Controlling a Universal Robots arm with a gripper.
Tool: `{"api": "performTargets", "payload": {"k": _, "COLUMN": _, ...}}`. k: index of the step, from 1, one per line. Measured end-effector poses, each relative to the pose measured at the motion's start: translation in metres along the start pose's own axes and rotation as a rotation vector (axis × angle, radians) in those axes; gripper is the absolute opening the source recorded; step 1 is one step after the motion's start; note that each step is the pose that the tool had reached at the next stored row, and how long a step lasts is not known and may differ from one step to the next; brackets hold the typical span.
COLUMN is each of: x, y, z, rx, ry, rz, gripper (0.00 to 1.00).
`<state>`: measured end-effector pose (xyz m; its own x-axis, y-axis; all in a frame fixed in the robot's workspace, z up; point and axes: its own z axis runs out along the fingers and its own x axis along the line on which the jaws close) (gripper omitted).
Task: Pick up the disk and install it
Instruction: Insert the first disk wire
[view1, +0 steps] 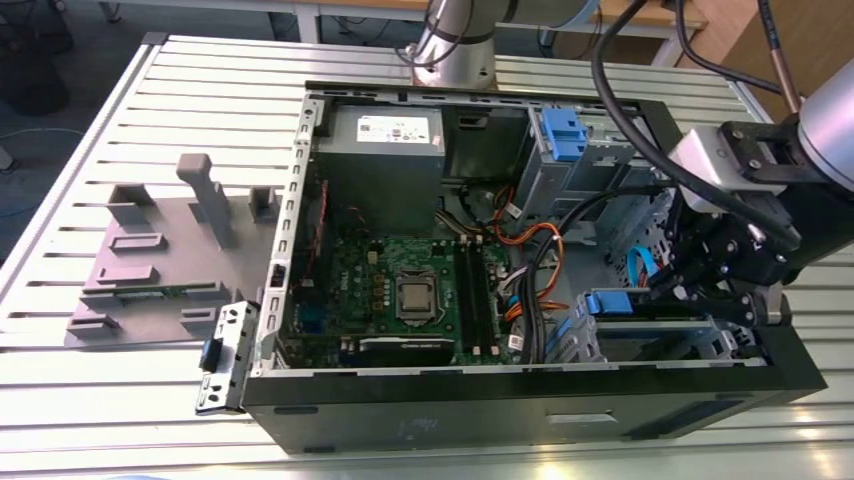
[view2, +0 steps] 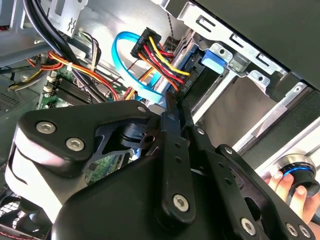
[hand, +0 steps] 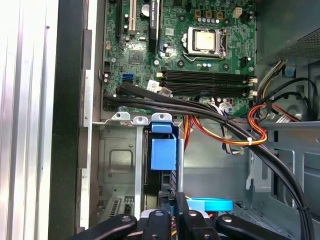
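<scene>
Two blue carriers show inside your case. One frames the disk, which stands on edge in the bay at the case's corner by its black front panel. The other carrier sits in a bay at the same end of the case, on its far side.

Your gripper reaches into the case over the disk's bay, fingers drawn together. The tips meet at the disk's exposed edge, away from its blue tab, and you can't tell whether they press on it. One blue data cable and one bundle of red, yellow and black wires pass close by those tips.

One power supply fills another corner of the case and carries one white label, its print too small for you to read. One motherboard covers the case's floor, with one bare processor and four memory slots.

Outside the case, on the exterior view's left, one grey fixture lies on the slatted table. One hand holds a black-and-blue knob beside the case's wall
</scene>
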<state>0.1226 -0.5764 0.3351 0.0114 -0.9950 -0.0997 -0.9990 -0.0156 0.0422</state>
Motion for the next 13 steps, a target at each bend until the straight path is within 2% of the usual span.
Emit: {"api": "performTargets", "payload": {"k": 13, "x": 0.0007, "y": -0.0002, "z": 0.004, "rx": -0.0008, "ry": 0.0004, "rz": 0.0, "gripper": 0.16}}
